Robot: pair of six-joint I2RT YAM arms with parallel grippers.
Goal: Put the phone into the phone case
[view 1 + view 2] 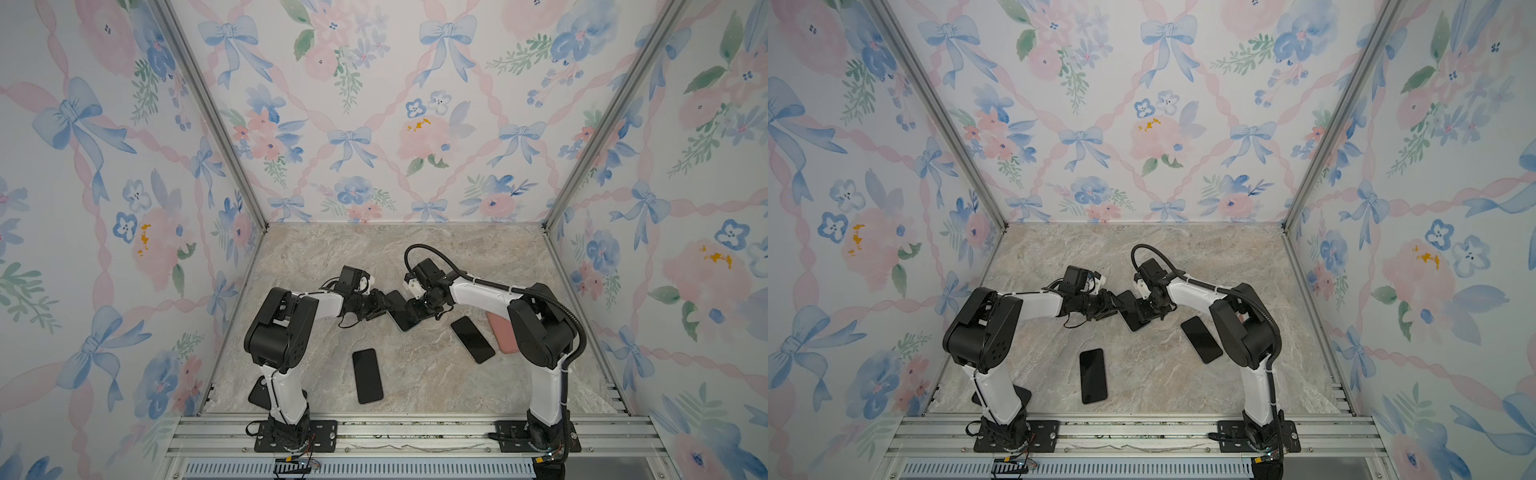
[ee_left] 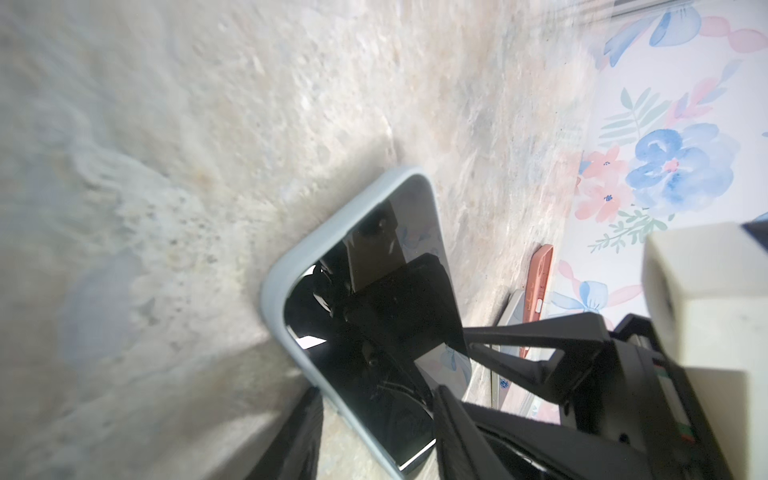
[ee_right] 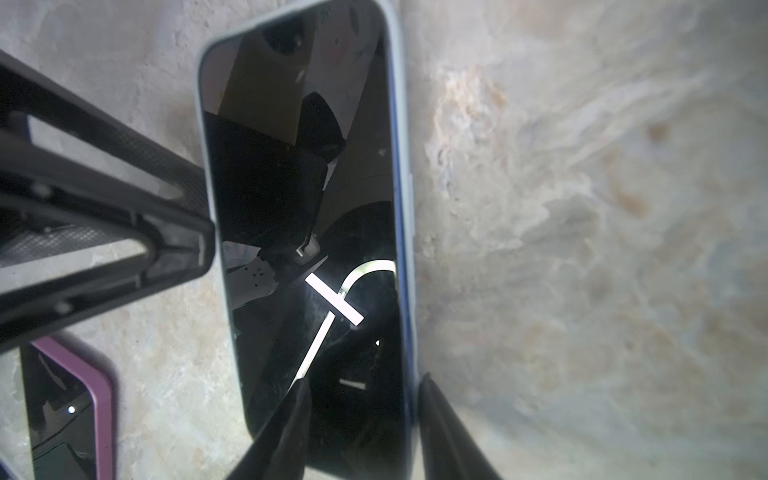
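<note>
The phone (image 1: pixel 401 320) (image 1: pixel 1133 321) lies screen up mid-table, seated in a pale grey-blue phone case (image 2: pixel 274 291) (image 3: pixel 201 83). In the right wrist view a blue strip of the phone's side shows inside one long rim. My left gripper (image 1: pixel 380 309) (image 2: pixel 378 390) straddles one long side, partly open. One finger rests on the table outside the rim and the other is over the screen (image 2: pixel 395 332). My right gripper (image 1: pixel 413 309) (image 3: pixel 365 377) stands partly open at the other long side. One finger is over the glass (image 3: pixel 299 208), the other just outside the rim.
Two bare black phones lie on the marble table, one in front (image 1: pixel 367 376) (image 1: pixel 1093 376) and one at the right (image 1: pixel 472 340) (image 1: pixel 1201 340). A pink case (image 1: pixel 503 336) (image 2: pixel 540 282) lies by the right arm. A dark case (image 1: pixel 255 392) is half hidden behind the left arm's base.
</note>
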